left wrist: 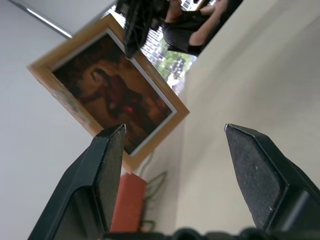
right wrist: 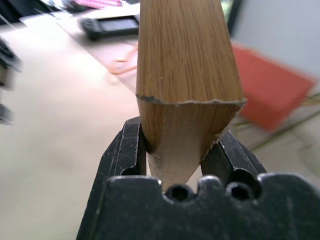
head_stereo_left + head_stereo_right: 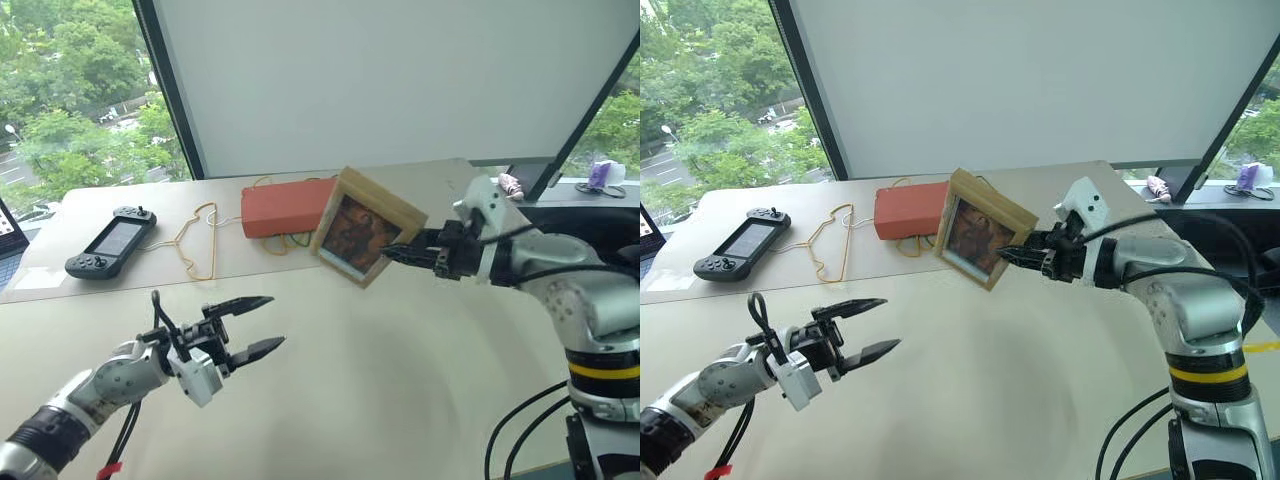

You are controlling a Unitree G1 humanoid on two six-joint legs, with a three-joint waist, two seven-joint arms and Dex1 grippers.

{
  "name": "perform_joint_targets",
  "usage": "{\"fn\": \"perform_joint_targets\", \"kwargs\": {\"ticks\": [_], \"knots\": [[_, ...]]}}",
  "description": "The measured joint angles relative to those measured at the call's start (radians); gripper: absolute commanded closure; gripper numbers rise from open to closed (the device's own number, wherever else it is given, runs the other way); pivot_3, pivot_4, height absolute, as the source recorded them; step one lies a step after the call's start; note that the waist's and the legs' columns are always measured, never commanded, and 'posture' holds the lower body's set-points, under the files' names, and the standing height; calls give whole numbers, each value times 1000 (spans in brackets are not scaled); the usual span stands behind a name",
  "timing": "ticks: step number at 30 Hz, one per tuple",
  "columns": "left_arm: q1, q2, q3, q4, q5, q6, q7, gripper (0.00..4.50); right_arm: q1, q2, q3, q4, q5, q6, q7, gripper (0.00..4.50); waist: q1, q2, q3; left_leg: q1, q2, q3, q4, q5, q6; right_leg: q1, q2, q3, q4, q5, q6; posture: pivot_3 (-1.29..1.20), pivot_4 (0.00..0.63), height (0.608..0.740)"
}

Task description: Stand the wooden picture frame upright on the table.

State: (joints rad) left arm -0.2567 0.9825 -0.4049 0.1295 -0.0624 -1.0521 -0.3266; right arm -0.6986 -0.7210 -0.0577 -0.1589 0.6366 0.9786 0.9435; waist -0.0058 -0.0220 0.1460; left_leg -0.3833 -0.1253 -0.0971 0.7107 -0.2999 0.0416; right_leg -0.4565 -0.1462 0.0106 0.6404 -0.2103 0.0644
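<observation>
My right gripper [image 3: 392, 252] is shut on one corner of the wooden picture frame [image 3: 365, 228] and holds it tilted in the air above the table [image 3: 400, 380]. The dark reddish painting faces me. In the right wrist view both fingers [image 2: 127, 150] clamp the light wood edge [image 2: 185, 60]. Lower left, near the table's front, my left gripper [image 3: 276, 320] is open with nothing in it, well apart from the frame. In the left wrist view the frame [image 1: 115, 95] hangs beyond the spread fingers [image 1: 107, 165], with the right gripper [image 1: 135, 30] on its far corner.
An orange-red box [image 3: 285, 205] lies behind the frame with yellow cord around it. A yellow wire hanger [image 3: 195, 245] and a black handheld game console [image 3: 110, 243] lie at the back left. A laptop corner [image 3: 8, 230] shows at the far left edge.
</observation>
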Motion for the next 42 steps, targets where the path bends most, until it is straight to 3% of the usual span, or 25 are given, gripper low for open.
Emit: {"fn": "perform_joint_targets", "kwargs": {"ticks": [6, 13, 14, 19, 27, 34, 38, 42], "knots": [[34, -58, 66, -44, -1, 37, -76, 1097, -3, -18, 71, 134, 6, 82, 58, 2992, -6, 0, 0, -1, 0, 1, 0, 0, 0, -2, 0, 0, 0, 0, 0, 0, 150, 740], [71, -106, 120, -77, -3, 70, -142, 1097, -6, -24, 110, 141, -12, 64, 84, 2992, -9, 0, 0, 0, 0, 1, 0, 0, 0, -1, 0, 0, 0, 0, 0, 0, 150, 740], [74, -114, 126, -77, -3, 71, -152, 1061, -10, -22, 112, 143, -15, 65, 84, 2232, -8, 0, 0, 0, 0, 1, 0, 0, 0, -1, 0, 0, 0, 0, 0, 0, 150, 740], [70, -159, 150, -78, -3, 80, -192, 1061, -10, -3, 128, 151, -15, 76, 77, 640, -7, 0, 0, 0, 0, 1, 0, 0, 0, -1, -1, 0, 0, 0, 0, 0, 150, 740], [66, -197, 179, -77, -3, 99, -240, 1061, 16, -34, 42, 92, 32, 143, 47, 640, -4, 0, 0, -1, 0, 1, 0, 0, 0, -1, -1, 0, 0, 0, 0, 0, 150, 740], [107, -199, 203, -107, -64, 208, -282, 1061, 250, -137, -98, -82, 32, 185, -57, 640, 8, 0, 0, -1, 0, 2, 0, 0, 1, -2, -1, 0, 0, 0, 0, 0, 150, 740], [228, -145, 203, -245, -261, 553, -347, 1061, 548, -155, -205, -360, 17, 28, -31, 640, 6, 1, 0, 1, 0, 1, -1, -1, 2, -1, 0, 0, 0, 0, 0, 0, 150, 740], [288, -143, 246, -403, -459, 880, -317, 1061, 763, -42, -259, -578, 37, -110, -32, 640, 7, 1, 0, 5, 0, 2, 0, -4, 6, 3, 0, 2, 1, 0, 1, 0, 150, 740]]}}
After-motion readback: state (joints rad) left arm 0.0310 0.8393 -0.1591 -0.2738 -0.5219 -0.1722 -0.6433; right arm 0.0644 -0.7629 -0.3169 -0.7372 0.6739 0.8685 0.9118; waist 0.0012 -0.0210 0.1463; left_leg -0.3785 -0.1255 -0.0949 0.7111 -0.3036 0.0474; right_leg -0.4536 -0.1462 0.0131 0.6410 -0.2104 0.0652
